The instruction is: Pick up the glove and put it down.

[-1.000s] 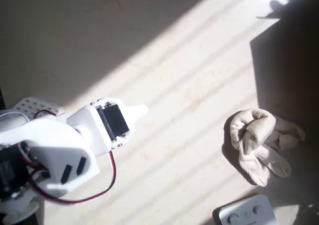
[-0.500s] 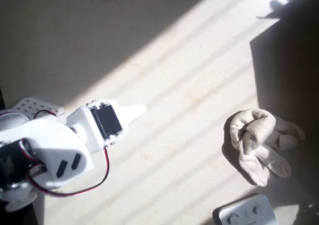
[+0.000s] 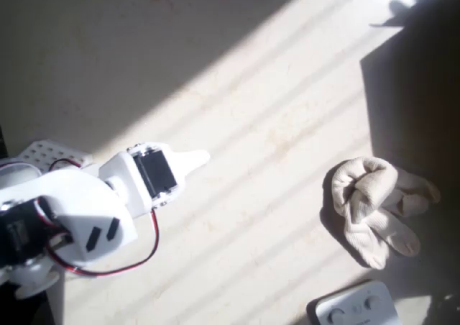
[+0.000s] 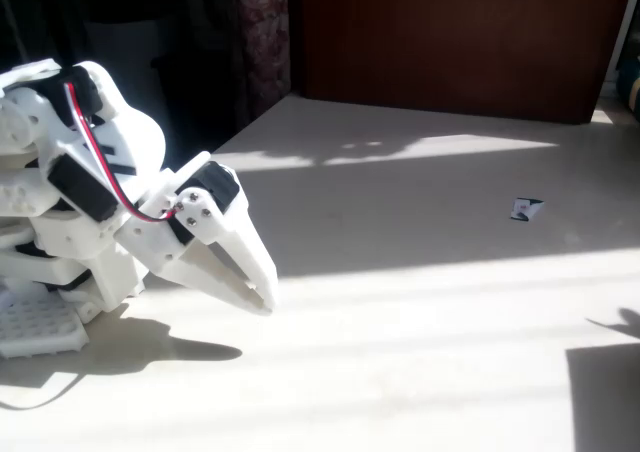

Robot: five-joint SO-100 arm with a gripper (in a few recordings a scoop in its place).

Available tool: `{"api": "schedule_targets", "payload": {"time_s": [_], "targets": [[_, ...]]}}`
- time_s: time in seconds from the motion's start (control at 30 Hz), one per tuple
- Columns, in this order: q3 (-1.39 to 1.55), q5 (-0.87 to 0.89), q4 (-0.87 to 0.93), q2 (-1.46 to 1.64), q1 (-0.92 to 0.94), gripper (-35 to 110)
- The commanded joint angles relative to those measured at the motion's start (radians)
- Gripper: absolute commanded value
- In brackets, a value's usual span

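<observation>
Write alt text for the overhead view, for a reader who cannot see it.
A white robot arm sits folded at lower left, its fingers pointing right, apart from a crumpled cream glove lying on the sunlit beige table at right. A grey device with round buttons peeks in at the bottom edge, below the glove.

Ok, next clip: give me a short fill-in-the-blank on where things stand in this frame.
1. In the overhead view the glove lies on the ____ side of the table.
2. The gripper is ____ the glove, not touching it.
3. The gripper's jaws are ____, holding nothing.
4. The grey device sits just ____ the glove in the overhead view.

Missing words: right; apart from; shut; below
</observation>
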Motion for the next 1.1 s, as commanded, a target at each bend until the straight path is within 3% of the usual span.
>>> {"api": "schedule_targets", "payload": {"time_s": [0.0,1.07], "targets": [[0.002,-0.006,0.003,0.006,0.015,0],[0.002,-0.006,0.002,0.008,0.014,0]]}}
